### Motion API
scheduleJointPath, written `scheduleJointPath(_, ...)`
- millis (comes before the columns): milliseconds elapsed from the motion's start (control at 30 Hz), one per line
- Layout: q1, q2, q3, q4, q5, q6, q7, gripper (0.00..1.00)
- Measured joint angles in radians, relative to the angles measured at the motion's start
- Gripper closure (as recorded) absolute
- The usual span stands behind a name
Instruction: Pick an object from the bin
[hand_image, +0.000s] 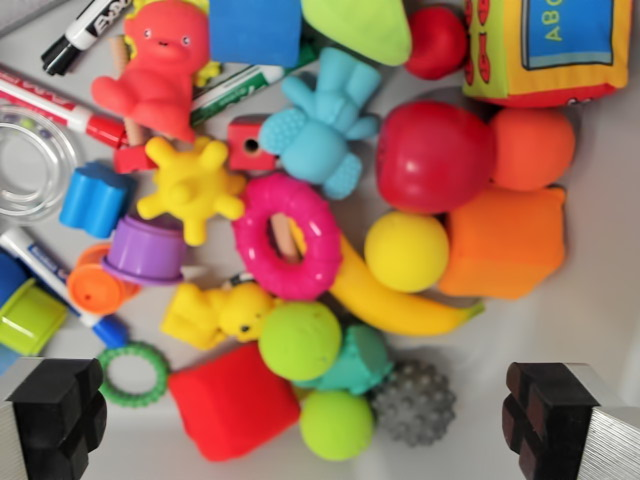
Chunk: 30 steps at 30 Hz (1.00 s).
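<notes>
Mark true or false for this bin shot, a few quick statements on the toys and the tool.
1. The tool is open, holding nothing. True.
2. The pink ring lies over one end of the banana. True.
3. The yellow ball touches the clear ring. False: they are far apart, the clear ring at the wrist view's left edge.
4. The grey spiky ball is at the top of the view. False: it is near the bottom, between the fingertips.
5. The red apple sits beside the orange ball. True.
</notes>
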<state>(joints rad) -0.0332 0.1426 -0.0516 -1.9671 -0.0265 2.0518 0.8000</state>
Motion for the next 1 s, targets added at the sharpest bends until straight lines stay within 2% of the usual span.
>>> scheduleJointPath(500, 0.016, 0.013, 0.003, -0.041, 0.003, 0.058, 0.073, 0.0)
scheduleJointPath(1000, 0.042, 0.042, 0.009, -0.099, 0.011, 0.151, 0.193, 0.0)
